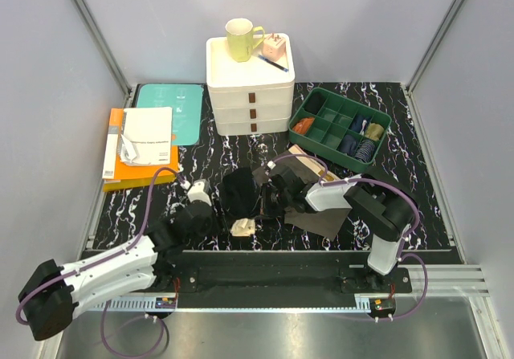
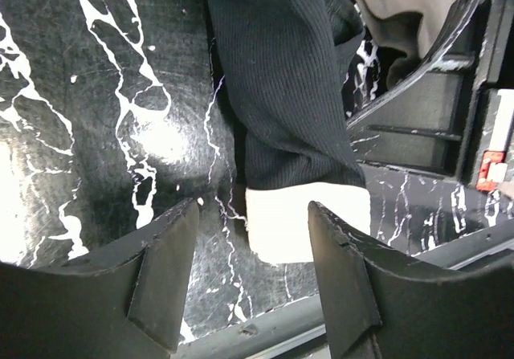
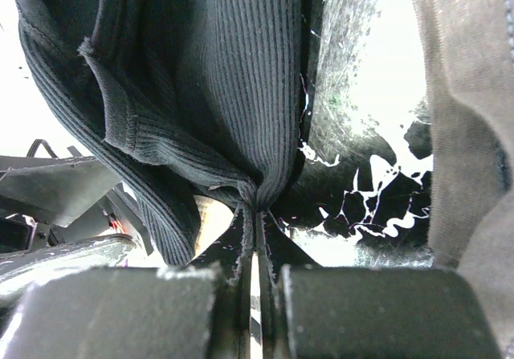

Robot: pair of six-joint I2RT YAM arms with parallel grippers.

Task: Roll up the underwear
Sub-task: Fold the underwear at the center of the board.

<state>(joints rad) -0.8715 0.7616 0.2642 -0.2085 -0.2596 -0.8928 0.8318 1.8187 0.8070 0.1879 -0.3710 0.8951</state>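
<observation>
Within right pincer (image 3: 255, 218), ribbed black underwear (image 3: 233, 78) (softly bunched)

A black table top (image 1: 401, 174) veined with white is shown. At its far middle a white drawer unit (image 1: 250, 106) is set, and just to the right of it a green divided tray (image 1: 323, 148) is laid at a slant. At the far left a teal book (image 1: 181, 106) is placed flat, and an orange book (image 1: 140, 178) is laid beside it, nearer and further left. Near the middle the black underwear (image 1: 239, 192) is bunched on the top, with its beige waistband (image 1: 242, 227) turned toward the near edge. Just to the right, the olive-brown underwear (image 1: 317, 218) is spread flat on the top
</observation>
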